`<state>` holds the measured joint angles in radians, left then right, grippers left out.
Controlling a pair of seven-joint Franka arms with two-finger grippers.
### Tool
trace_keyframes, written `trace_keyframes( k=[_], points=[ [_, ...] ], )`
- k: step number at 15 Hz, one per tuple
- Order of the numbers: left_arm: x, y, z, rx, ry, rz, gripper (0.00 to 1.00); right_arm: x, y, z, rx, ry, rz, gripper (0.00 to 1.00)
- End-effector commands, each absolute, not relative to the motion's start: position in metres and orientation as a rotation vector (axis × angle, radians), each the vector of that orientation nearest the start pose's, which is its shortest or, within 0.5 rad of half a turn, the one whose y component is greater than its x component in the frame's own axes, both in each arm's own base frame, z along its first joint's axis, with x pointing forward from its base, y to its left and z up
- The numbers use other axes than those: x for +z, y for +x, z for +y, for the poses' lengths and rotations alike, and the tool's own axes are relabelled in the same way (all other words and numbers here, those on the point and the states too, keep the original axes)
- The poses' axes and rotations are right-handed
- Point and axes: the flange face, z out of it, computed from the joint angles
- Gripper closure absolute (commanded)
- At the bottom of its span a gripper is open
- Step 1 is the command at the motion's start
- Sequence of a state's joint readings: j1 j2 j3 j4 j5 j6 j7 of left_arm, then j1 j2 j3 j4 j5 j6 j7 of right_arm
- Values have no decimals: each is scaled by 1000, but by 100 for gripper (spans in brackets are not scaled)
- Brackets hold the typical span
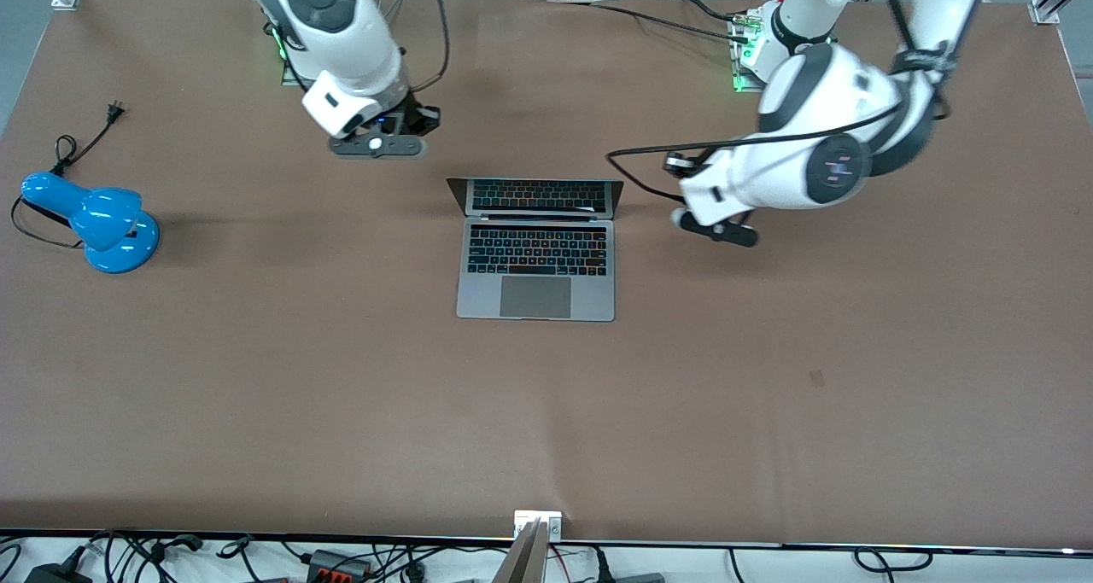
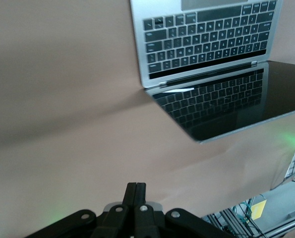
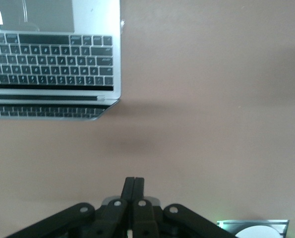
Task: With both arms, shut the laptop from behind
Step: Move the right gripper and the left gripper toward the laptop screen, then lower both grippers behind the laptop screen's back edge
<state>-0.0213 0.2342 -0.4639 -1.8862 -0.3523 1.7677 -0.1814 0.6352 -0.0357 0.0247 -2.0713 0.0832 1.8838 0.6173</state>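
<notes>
Centrally on the brown surface (image 1: 256, 378), the laptop (image 1: 536, 263) stands open, its dark screen tilted back toward the arms' edge. Left hand (image 2: 136, 191), fingers pressed together, hangs over bare surface just beside the screen's corner at the left arm's end. Right hand (image 3: 134, 186), fingers likewise together, hangs over the surface nearer the arms' edge, toward the right arm's end. Blue lamp (image 1: 98, 220) sits near that end's edge.

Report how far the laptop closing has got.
Done: nothing yet; the laptop is wide open, its screen tilted back. In hand: both grippers, fingers shut, hang over bare table off the lid's two corners, the right gripper toward the right arm's end, the left gripper toward the left arm's. Neither touches the lid. Left: reach the lid and push it down.
</notes>
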Motion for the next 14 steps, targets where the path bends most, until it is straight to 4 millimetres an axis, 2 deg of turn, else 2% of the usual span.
trace_keyframes(
  k=[1,3,7,9,12,14],
  points=[
    [373,469,-300,752,-3350,313,100,425,402,335,287,-3148,-14,100],
    [372,458,-316,758,-3353,332,100,411,391,353,312,-3161,-77,100],
    [354,436,-347,688,-3389,263,100,395,393,363,306,-3152,-94,100],
    [345,438,-349,666,-3403,238,100,389,383,377,333,-3134,-123,100],
    [336,444,-350,657,-3421,223,100,383,383,381,313,-3129,-143,100],
    [332,447,-350,658,-3424,220,100,375,389,390,242,-3104,-153,100]
  ],
)
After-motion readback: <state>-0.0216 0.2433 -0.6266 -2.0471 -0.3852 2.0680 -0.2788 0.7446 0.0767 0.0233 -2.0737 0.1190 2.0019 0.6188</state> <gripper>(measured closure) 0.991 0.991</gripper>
